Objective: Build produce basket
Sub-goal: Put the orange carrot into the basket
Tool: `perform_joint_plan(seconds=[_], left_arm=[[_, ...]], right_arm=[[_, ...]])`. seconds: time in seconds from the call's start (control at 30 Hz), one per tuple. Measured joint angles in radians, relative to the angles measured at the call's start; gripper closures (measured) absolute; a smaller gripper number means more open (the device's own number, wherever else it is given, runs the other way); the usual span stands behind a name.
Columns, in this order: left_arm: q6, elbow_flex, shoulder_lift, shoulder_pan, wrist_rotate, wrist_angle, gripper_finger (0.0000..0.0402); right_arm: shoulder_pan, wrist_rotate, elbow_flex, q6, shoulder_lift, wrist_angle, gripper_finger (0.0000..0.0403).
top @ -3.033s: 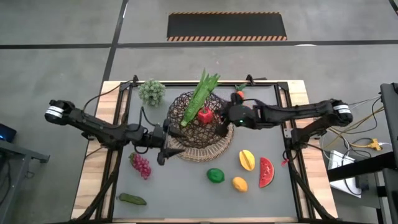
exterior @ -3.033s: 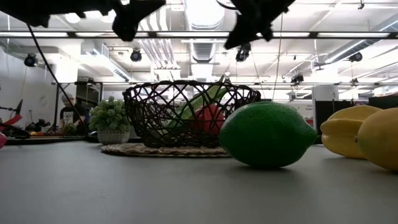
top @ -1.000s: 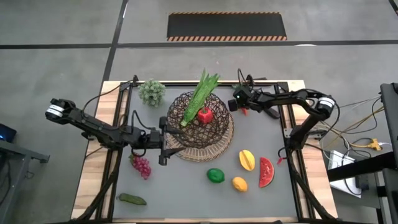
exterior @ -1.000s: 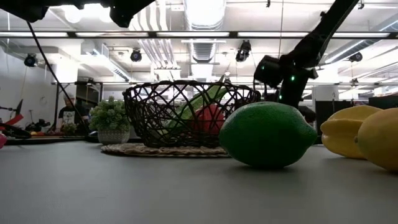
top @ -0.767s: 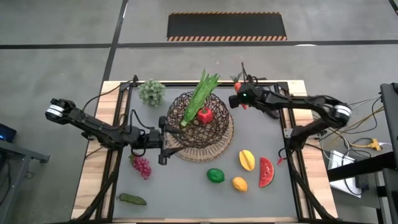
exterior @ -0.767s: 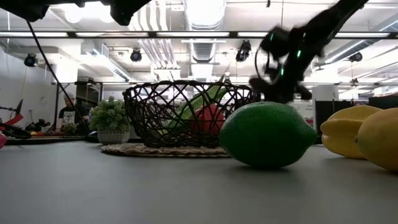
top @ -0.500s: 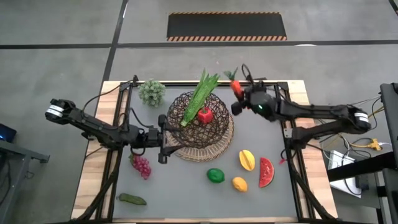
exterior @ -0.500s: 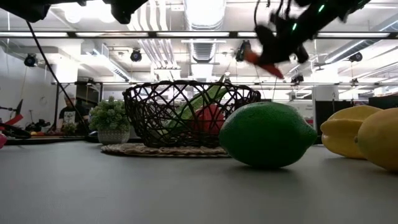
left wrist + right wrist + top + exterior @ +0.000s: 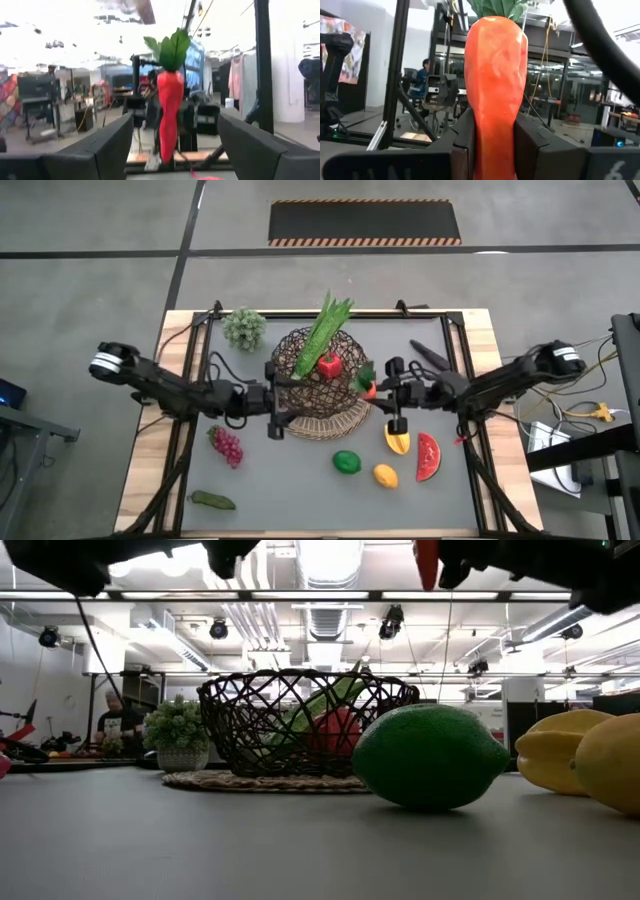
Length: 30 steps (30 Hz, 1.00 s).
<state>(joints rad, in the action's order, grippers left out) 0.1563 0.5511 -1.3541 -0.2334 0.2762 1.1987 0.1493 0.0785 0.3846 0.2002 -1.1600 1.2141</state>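
Observation:
The basket (image 9: 318, 385) of dark wire weave stands mid-table and holds long green leaves (image 9: 322, 332) and a red pepper (image 9: 330, 365). My right gripper (image 9: 374, 390) is shut on the orange carrot (image 9: 368, 384) above the basket's right rim. The carrot also shows in the left wrist view (image 9: 170, 115), and its tip shows in the low view (image 9: 427, 562). My left gripper (image 9: 277, 408) is open and empty, held in the air at the basket's near-left side, facing the carrot. My right gripper pinches the carrot's orange body (image 9: 495, 135) between its two fingers (image 9: 464, 145), below the leafy top. The fingers come level from the table's right and lie across the carrot. The carrot stands upright, leaves (image 9: 172, 47) up, tip down, lifted clear.
Purple grapes (image 9: 226, 445) and a green pickle-like piece (image 9: 212, 500) lie near left. The lime (image 9: 346, 462), lemon (image 9: 385, 475), mango (image 9: 397, 438) and watermelon slice (image 9: 428, 457) lie near right. A grey-green bushy clump (image 9: 243, 327) stands far left.
My right gripper has lifted the carrot from the table at the basket's far right and carried it up, then toward the near edge and left, to over the basket's right rim. The carrot has turned upright. My left gripper has shifted slightly toward the right.

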Motion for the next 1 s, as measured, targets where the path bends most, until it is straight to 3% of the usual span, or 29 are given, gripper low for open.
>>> perform_joint_plan(seconds=[0.17, 0.43, 0.57, 0.73, 1.0], left_arm=[[0.034, 0.092, -0.134, 0.021, -0.038, 0.100, 0.0130], [0.035, 0.259, -0.285, 0.075, -0.062, 0.093, 0.0130], [0.030, 0.290, -0.315, 0.093, -0.104, 0.093, 0.0130], [-0.026, 0.320, -0.333, 0.117, -0.237, 0.070, 0.0130], [-0.042, 0.326, -0.336, 0.135, -0.240, 0.062, 0.0162]], right_arm=[[-0.001, 0.003, 0.024, 0.003, -0.081, 0.047, 0.0329], [-0.001, 0.003, 0.092, 0.033, -0.172, 0.048, 0.0329], [-0.001, 0.041, 0.098, 0.032, -0.190, 0.048, 0.0329], [-0.001, 0.052, 0.098, 0.033, -0.197, 0.049, 0.0329], [-0.001, 0.056, 0.098, 0.024, -0.197, 0.047, 0.0328]])
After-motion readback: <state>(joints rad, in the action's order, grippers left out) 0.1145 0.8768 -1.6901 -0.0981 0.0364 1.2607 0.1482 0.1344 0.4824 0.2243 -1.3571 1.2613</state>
